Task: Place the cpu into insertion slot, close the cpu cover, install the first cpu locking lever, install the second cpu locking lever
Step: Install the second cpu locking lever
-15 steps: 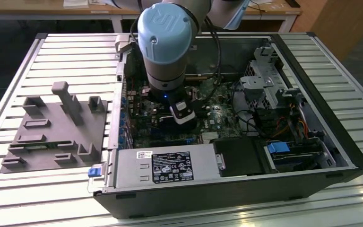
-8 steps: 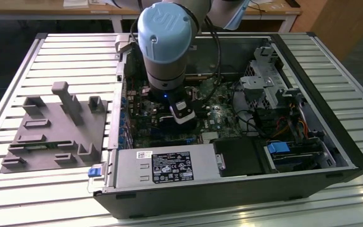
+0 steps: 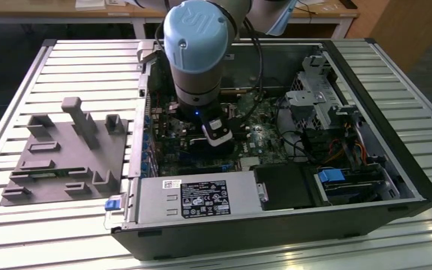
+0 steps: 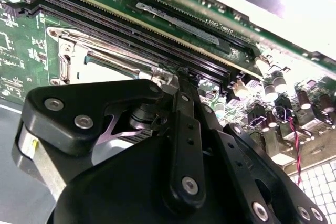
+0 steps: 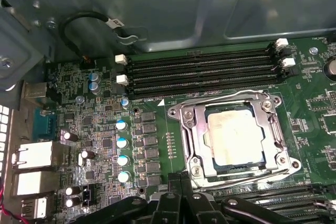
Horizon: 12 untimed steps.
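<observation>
In the first wrist view the cpu [image 5: 236, 139] lies flat in the insertion slot [image 5: 214, 169], its silver top showing through the window of the cpu cover [image 5: 193, 129], which is down over it. One wire locking lever [image 5: 231, 98] runs along the side by the memory slots, and another lever [image 5: 273, 169] runs along the opposite side. My gripper [image 5: 184, 181] sits at a corner of the socket with its black fingers [image 5: 169, 203] together, close to that lever's end. In the second wrist view the gripper [image 4: 176, 74] tip meets silver metal at the socket frame [image 4: 79, 51]. In the exterior view the gripper [image 3: 217, 138] hangs over the motherboard.
The open computer case [image 3: 396, 185] holds a grey power supply [image 3: 193, 197] at the front, a drive cage [image 3: 328, 101] on the exterior view's right, and long black memory slots [image 5: 205, 69] beside the socket. A grey fixture block [image 3: 66, 152] lies on the slatted table at the exterior view's left.
</observation>
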### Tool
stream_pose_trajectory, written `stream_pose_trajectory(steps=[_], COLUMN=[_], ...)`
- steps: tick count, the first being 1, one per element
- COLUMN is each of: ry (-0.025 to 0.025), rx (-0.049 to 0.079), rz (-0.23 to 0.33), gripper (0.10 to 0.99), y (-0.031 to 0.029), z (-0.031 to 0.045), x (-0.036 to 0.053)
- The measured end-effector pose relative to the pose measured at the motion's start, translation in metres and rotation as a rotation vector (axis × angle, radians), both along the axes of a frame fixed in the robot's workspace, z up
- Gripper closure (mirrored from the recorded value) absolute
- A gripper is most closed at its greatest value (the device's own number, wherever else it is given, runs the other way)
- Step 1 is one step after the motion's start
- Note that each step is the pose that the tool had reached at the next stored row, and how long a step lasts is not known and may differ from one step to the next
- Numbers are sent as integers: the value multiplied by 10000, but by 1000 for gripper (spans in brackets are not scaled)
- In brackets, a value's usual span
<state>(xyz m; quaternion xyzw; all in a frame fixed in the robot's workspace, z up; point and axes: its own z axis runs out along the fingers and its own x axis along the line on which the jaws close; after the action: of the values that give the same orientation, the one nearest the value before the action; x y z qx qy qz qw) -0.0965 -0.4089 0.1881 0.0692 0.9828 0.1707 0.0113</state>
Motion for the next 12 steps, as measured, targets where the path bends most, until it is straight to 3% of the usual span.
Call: stream_pose_trajectory(steps=[5, 12], ry=[1, 2], rx=[-1, -2], rz=[0, 0], gripper=[984, 984], y=[2, 2], z=[58, 298], x=[0, 0])
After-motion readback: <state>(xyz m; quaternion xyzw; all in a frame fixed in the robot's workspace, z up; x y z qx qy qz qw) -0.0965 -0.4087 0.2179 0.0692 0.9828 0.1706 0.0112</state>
